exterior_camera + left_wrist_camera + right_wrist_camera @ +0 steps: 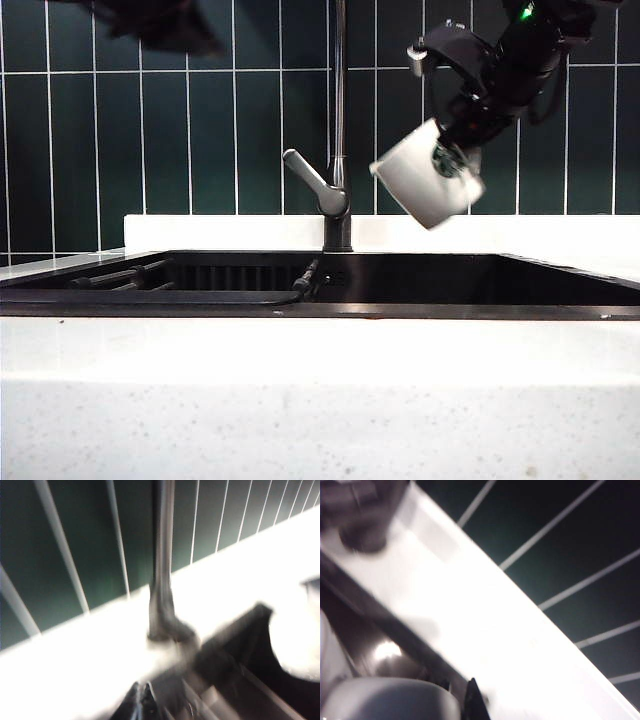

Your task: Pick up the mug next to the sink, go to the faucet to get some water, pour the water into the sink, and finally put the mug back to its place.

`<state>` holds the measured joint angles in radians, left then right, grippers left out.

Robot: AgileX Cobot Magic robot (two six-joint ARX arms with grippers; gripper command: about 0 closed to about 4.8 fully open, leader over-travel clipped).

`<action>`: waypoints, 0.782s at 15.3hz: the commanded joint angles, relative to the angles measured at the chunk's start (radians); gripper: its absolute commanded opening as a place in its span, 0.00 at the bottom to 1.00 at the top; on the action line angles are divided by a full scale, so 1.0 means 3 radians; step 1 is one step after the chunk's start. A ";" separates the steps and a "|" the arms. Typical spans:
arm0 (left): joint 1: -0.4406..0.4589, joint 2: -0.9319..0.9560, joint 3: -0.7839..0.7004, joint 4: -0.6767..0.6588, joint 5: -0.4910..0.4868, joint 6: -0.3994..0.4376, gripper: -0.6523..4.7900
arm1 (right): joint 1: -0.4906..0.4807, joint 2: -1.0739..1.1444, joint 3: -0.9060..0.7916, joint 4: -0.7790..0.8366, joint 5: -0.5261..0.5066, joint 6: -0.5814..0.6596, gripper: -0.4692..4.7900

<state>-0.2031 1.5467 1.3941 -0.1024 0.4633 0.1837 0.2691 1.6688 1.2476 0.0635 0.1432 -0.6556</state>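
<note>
The right end effector [455,150], in the upper right of the exterior view, is clenched on the mug [425,185], gripping it at the side away from the rim, where the green logo shows. It holds the mug tipped well over, mouth turned down and toward the left, out over the right half of the sink [480,280]. That tilt suits the pouring step, since anything inside would fall into the dark basin rather than onto the worktop [320,390]. No stream of water can be made out in any view, so how much is left inside I cannot tell. In the right wrist view, blurred, a pale grey curve of the mug [385,697] sits in the lower left corner with a dark fingertip [472,700] beside it.

The mug hangs just right of the faucet [340,120], apart from it, and level with the angled lever handle [310,180], which points to the left.

The left end effector [142,705] shows only as dark tips pressed together at the bottom edge of the blurred left wrist view: clenched, grasping nothing. Its arm is a dark smear at the upper left of the exterior view, clear of the basin, and its camera faces the faucet [162,580] pipe and the white ledge behind the sink.

Judging by this, pouring is under way and returning the mug remains.
</note>
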 commanded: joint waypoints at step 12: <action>-0.0017 -0.2001 -0.2682 0.0587 -0.0200 -0.0543 0.11 | -0.0017 -0.0212 0.0052 -0.0047 0.0813 -0.0544 0.09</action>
<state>-0.2062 0.9558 0.6014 0.0479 0.4030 0.0498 0.2653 1.6253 1.2480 -0.0204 0.3656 -0.7834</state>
